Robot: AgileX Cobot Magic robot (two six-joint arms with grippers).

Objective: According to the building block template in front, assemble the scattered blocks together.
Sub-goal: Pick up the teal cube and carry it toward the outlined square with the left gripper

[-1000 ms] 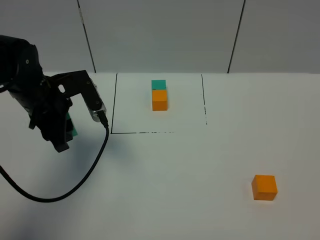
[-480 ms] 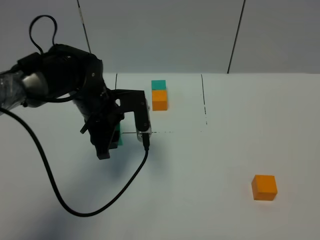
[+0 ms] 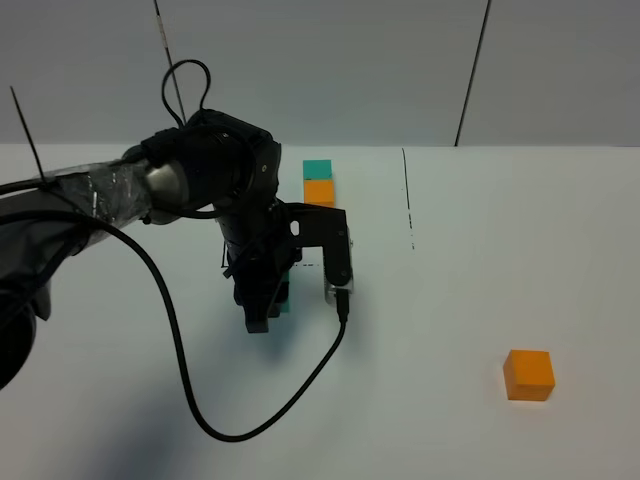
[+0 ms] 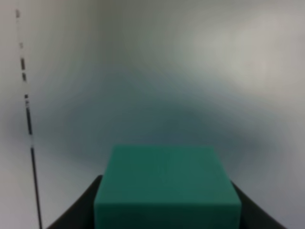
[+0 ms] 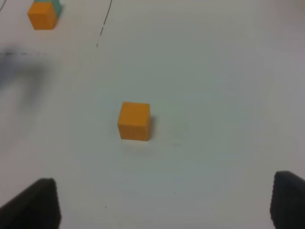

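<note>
The building block template (image 3: 319, 184) is a teal cube joined behind an orange one, inside a thin black drawn outline (image 3: 405, 190) at the back of the table. My left gripper (image 3: 268, 304) hangs just in front of the outline's near-left part, shut on the teal block (image 3: 285, 292). The left wrist view shows that teal block (image 4: 167, 186) filling the space between the dark fingers (image 4: 76, 212). The orange block (image 3: 528, 375) lies alone at the front right. In the right wrist view it (image 5: 134, 120) sits ahead of my right gripper (image 5: 164, 205), which is open and holds nothing.
A black cable (image 3: 190, 400) loops from the left arm down over the white table (image 3: 430, 420). The outline's dashed line (image 4: 27, 124) runs beside the held block. The template (image 5: 44, 13) shows far off in the right wrist view.
My left arm has swung to the right with the teal block, from the table's left side to just in front of the outline. The orange block and the template have not moved.
</note>
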